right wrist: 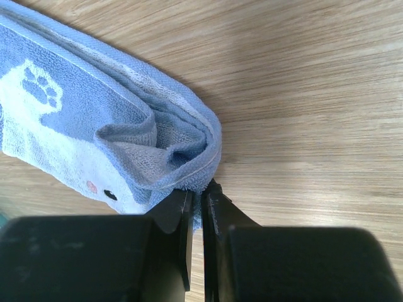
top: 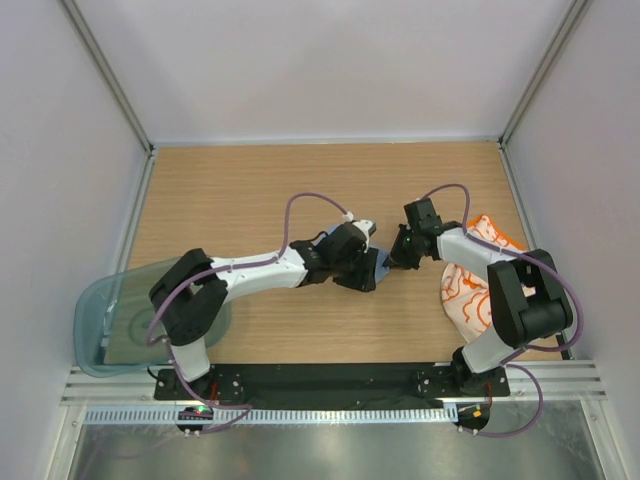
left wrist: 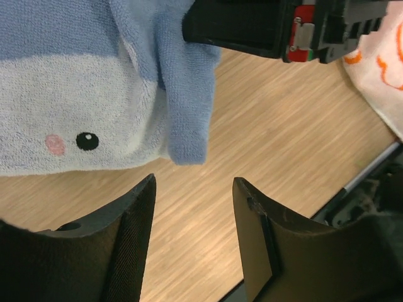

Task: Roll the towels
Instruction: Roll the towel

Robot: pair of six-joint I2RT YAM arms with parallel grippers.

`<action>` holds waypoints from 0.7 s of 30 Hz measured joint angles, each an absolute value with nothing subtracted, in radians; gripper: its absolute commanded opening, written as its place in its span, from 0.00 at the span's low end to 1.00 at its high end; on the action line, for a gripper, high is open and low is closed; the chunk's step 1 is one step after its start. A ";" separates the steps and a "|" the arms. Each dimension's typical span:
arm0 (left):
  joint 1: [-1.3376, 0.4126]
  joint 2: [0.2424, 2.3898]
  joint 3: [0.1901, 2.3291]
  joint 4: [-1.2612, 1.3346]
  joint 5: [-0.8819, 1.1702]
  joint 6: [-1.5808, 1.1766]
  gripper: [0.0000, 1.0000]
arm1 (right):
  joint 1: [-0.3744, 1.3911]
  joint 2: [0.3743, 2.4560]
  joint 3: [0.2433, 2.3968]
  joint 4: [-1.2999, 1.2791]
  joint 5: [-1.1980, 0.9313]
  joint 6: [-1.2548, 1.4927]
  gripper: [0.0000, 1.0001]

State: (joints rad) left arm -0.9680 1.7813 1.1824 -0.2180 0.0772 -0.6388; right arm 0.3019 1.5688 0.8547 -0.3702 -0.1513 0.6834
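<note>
Right wrist view: the right hand point(right wrist: 196, 204) pinches the bunched edge of the blue towel point(right wrist: 82, 119) lying on the bench point(right wrist: 302, 94); left hand point(left wrist: 192, 189), fingers apart, hovers just beside it.

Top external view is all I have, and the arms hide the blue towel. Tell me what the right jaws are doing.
Observer: In the right wrist view, the right jaws are shut on a folded edge of the blue towel.
Operator: Report the left jaws.
Observer: In the left wrist view they are open and empty, over bare table beside that towel's folded edge.
Operator: Describe the towel's face.
Observer: It has a white panel with a paw print, which your view cannot show.
</note>
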 measured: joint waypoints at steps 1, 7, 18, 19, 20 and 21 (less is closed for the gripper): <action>-0.975 1.792 1.191 -0.221 0.059 -0.630 0.54 | 0.302 1.569 0.856 -0.371 -0.151 0.683 0.01; -0.983 1.860 1.211 -0.240 -0.029 -0.605 0.54 | 0.305 1.569 0.857 -0.373 -0.152 0.683 0.01; -1.021 1.916 1.275 -0.261 -0.095 -0.571 0.55 | 0.311 1.569 0.857 -0.373 -0.152 0.683 0.01; -1.026 1.917 1.281 -0.261 -0.095 -0.566 0.55 | 0.313 1.569 0.857 -0.374 -0.152 0.683 0.01; -1.030 1.917 1.287 -0.260 -0.095 -0.563 0.55 | 0.313 1.569 0.857 -0.375 -0.152 0.683 0.01; -1.038 1.918 1.295 -0.260 -0.095 -0.558 0.55 | 0.313 1.569 0.857 -0.375 -0.152 0.683 0.01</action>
